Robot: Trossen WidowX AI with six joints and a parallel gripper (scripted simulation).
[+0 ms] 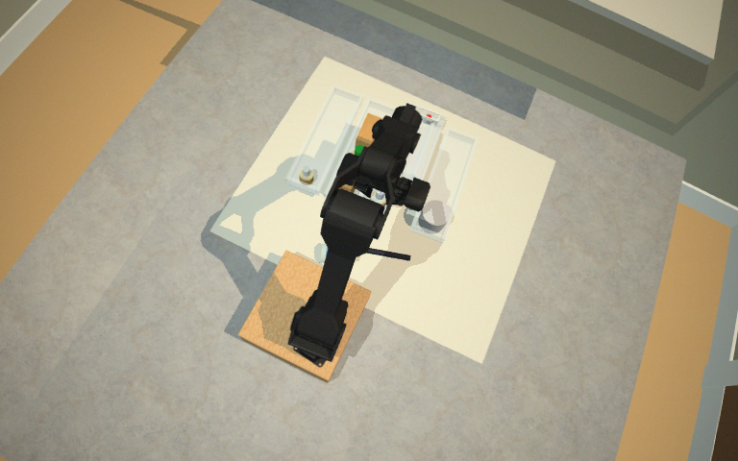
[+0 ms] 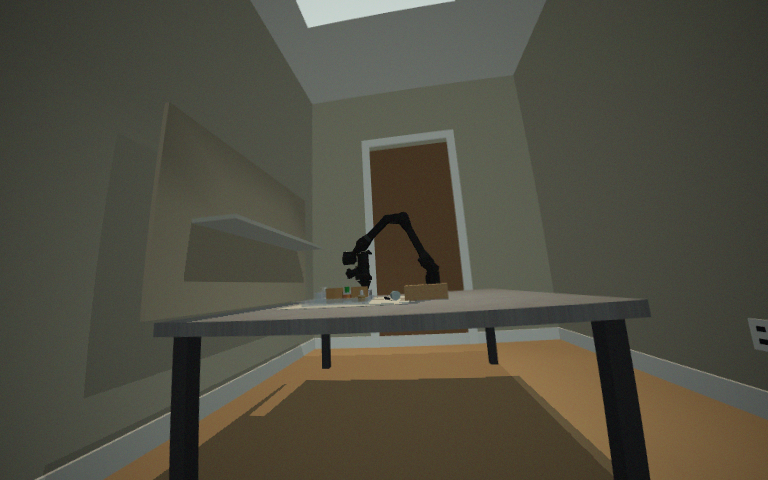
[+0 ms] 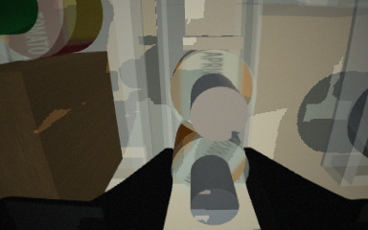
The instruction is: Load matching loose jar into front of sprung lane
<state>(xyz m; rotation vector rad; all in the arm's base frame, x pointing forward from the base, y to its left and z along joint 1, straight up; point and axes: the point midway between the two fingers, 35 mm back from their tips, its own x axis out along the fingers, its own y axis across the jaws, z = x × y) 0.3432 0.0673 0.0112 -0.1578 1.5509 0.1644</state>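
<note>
In the wrist view a clear jar [image 3: 184,79] with an "APRI..." label, orange contents and a grey knobbed lid stands between the clear walls of the sprung lane [image 3: 257,29]. My gripper [image 3: 208,155] [image 2: 367,285] is shut on a second jar [image 3: 181,164] with a similar look and a grey knob, directly in front of the first. The two jars look close together or touching. The held jar's knob also shows in the top view [image 1: 379,193]. The arm hides much of the lane there. The held jar's base, the front stop and the pusher plate cannot be made out clearly.
To the left in the wrist view are a wooden block [image 3: 72,139] and a green-lidded tomato jar [image 3: 88,31] [image 1: 359,149]. The outer left lane holds a grey-knobbed jar [image 1: 306,175]. The outer right lane holds a wide grey-topped jar [image 1: 434,215].
</note>
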